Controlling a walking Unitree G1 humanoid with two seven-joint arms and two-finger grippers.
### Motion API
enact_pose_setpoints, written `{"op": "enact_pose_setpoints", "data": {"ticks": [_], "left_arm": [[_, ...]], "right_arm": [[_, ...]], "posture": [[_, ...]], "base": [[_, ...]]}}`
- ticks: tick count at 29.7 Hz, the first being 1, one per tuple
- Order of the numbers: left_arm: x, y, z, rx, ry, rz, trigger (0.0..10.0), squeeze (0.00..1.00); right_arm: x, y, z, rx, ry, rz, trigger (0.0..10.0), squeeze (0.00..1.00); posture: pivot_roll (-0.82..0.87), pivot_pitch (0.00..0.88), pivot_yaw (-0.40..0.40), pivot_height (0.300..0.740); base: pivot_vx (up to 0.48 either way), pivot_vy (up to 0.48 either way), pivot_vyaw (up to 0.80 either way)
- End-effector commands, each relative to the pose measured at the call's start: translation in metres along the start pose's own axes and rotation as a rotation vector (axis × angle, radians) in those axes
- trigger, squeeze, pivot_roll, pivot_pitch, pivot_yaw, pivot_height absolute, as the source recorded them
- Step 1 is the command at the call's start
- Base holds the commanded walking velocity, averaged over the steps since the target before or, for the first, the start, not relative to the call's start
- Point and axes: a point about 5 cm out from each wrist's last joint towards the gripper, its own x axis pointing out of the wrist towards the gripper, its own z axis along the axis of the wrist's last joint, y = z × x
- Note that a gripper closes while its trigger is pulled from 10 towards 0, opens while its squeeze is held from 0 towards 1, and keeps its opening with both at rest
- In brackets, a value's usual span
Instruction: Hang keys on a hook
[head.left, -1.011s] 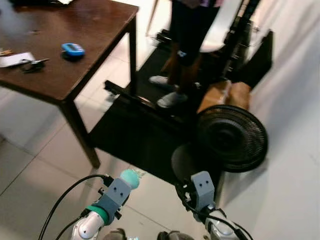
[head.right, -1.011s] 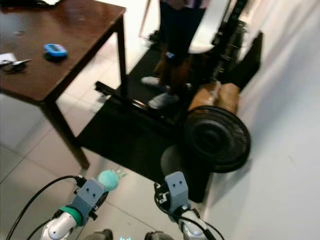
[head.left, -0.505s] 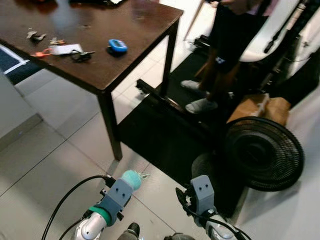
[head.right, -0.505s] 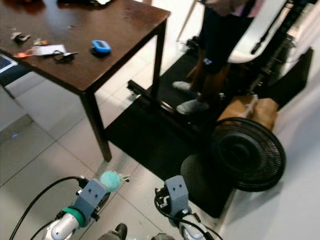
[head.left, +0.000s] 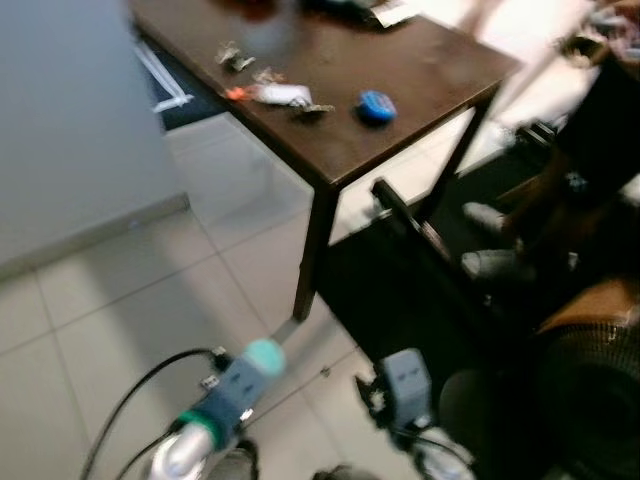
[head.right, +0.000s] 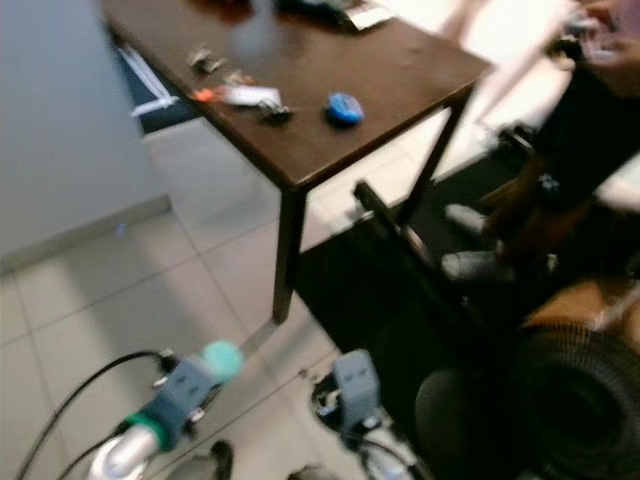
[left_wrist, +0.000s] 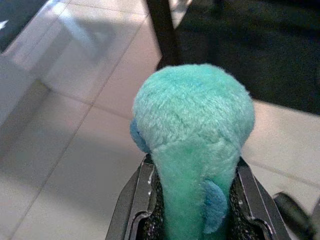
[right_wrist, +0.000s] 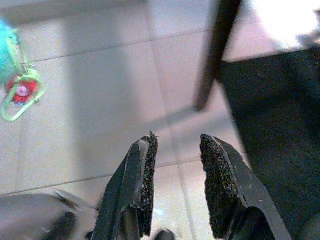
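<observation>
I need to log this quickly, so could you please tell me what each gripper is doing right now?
Left gripper: shut on the teal plush keychain.
Right gripper: open, holding nothing, fingers apart above the floor tiles.

The left arm (head.left: 185, 452) is silver, rounded at the wrist, with a green band where it meets a grey, boxy gripper housing. A black cable loops out from that housing and runs back down beside the arm. The right gripper (right_wrist: 176, 186) has two long black fingers (right_wrist: 144, 187) lined with coarse, gritty black pads; its housing (head.left: 403, 383) is the same grey block shape.
</observation>
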Motion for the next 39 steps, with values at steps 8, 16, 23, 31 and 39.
{"op": "enact_pose_setpoints", "data": {"ticks": [8, 16, 23, 31, 39], "left_arm": [[-0.002, -0.006, -0.005, -0.014, 0.022, -0.006, 10.0, 0.0], [0.008, 0.005, 0.032, -0.067, -0.103, 0.064, 10.0, 0.0], [0.023, 0.03, 0.105, -0.137, -0.313, 0.171, 10.0, 0.0], [0.025, 0.046, 0.167, -0.133, -0.528, 0.215, 10.0, 0.0], [0.013, 0.068, 0.22, -0.064, -0.704, 0.361, 10.0, 0.0]], "right_arm": [[-0.006, 0.001, -0.012, 0.009, 0.05, -0.001, 10.0, 0.0], [0.004, -0.002, 0.007, 0.011, -0.03, -0.011, 10.0, 0.0], [0.022, -0.009, 0.052, 0.021, -0.206, -0.03, 10.0, 0.0], [0.029, -0.009, 0.089, 0.083, -0.365, -0.017, 10.0, 0.0], [0.024, -0.009, 0.143, 0.186, -0.597, -0.004, 10.0, 0.0]], "posture": [[-0.01, 0.15, -0.034, 0.74], [-0.02, 0.146, -0.03, 0.74], [-0.03, 0.135, -0.023, 0.74], [-0.04, 0.125, -0.018, 0.74], [-0.05, 0.12, -0.014, 0.74]], "base": [[0.0, 0.0, 0.8], [0.0, 0.0, 0.8], [0.0, 0.0, 0.8], [0.0, 0.0, 0.8], [0.143, 0.0, 0.1]]}}
